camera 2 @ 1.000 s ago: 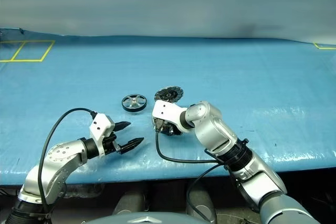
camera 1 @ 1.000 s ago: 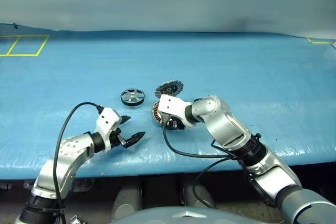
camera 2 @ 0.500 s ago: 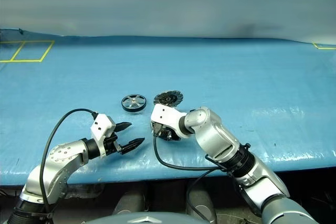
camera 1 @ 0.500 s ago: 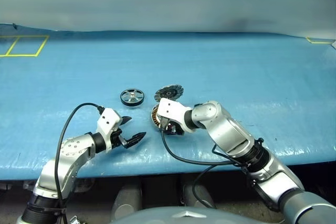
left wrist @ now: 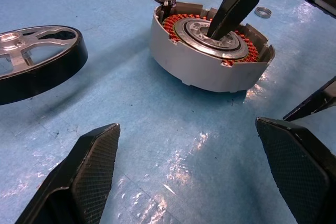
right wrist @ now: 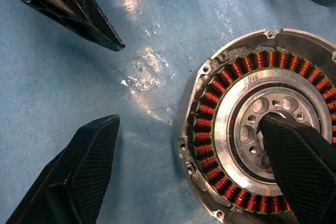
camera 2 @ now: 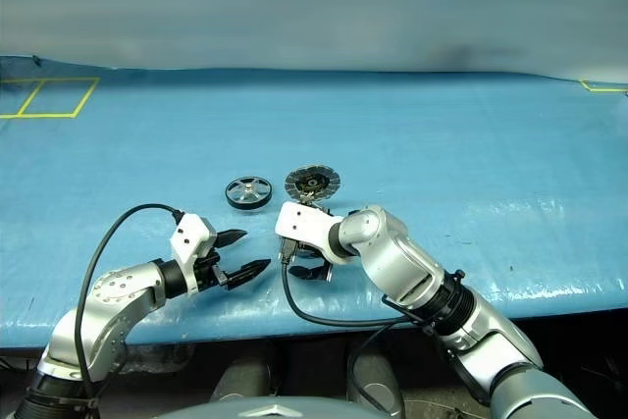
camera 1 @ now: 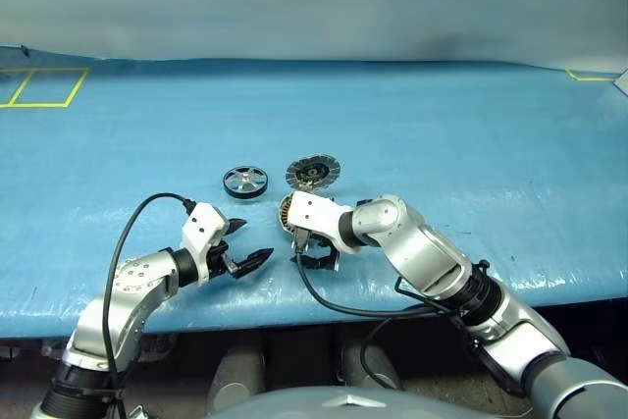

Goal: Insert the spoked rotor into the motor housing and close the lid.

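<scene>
Blue worktop (camera 1: 471,134) carries no readable writing. Left hand (camera 1: 238,246), fingers apart and empty, sits left of the motor housing (left wrist: 210,51); spoked rotor (camera 1: 245,182) lies beyond-left of the housing. Lid (camera 1: 313,172) stands open behind it. Right hand (camera 1: 316,258), fingers spread, has one fingertip over the housing's silver centre.

No writing, label, brand or number can be read anywhere here, neither on the motor housing (left wrist: 210,51) nor on the blue table cover (camera 1: 471,125). The yellow lines (camera 1: 44,85) far off to the housing's left are bare outlines only.
</scene>
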You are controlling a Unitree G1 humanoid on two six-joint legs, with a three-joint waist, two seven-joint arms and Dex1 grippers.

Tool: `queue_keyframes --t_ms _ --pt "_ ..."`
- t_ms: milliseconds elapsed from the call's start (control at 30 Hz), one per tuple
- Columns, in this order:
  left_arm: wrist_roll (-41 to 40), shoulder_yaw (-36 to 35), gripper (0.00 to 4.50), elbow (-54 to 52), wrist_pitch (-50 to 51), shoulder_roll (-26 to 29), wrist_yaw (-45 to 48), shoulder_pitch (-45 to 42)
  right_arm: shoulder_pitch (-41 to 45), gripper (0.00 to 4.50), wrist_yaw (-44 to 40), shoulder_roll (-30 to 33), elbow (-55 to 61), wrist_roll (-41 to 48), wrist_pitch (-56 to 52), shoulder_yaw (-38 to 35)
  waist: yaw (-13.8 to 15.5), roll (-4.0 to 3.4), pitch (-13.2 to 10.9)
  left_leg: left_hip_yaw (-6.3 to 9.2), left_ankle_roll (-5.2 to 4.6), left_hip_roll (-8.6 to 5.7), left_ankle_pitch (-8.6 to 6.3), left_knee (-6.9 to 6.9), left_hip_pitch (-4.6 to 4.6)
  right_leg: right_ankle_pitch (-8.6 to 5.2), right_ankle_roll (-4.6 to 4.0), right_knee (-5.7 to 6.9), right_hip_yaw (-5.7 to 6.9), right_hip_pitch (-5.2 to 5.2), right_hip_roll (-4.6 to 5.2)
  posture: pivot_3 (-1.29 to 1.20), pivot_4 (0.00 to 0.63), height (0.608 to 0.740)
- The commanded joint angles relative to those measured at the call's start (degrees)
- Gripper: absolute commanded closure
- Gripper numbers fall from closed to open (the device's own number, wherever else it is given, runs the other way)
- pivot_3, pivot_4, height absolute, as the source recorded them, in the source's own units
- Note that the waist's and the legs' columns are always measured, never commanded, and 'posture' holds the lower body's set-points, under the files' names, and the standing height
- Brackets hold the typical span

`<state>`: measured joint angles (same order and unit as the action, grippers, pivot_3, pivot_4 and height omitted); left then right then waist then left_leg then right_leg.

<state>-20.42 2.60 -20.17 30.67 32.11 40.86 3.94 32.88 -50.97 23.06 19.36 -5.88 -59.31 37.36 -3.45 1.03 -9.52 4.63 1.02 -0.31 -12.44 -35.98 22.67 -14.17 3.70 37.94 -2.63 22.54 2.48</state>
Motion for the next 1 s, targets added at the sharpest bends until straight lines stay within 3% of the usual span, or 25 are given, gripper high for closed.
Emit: queue_keyframes --t_ms 33,1000 --pt "-0.2 -0.1 0.00 -0.2 -0.5 0.1 0.3 -0.5 -0.1 0.04 0.1 -0.2 -0.7 2.0 -0.8 1.3 0.0 0.00 0.0 0.00 0.00 0.00 0.00 0.00 0.00 0.00 0.00 0.00 0.00 0.00 0.00 0.00 0.150 0.740" --pt "-0.2 0.7 0.00 0.2 -0.4 -1.0 0.4 0.3 12.1 0.04 -2.4 7.5 2.2 1.1 -0.6 10.2 1.3 -0.08 -0.1 0.12 -0.01 -0.07 -0.01 0.05 0.30 0.13 -0.25 -0.10 0.09 0.20 0.06 0.00 0.150 0.740"
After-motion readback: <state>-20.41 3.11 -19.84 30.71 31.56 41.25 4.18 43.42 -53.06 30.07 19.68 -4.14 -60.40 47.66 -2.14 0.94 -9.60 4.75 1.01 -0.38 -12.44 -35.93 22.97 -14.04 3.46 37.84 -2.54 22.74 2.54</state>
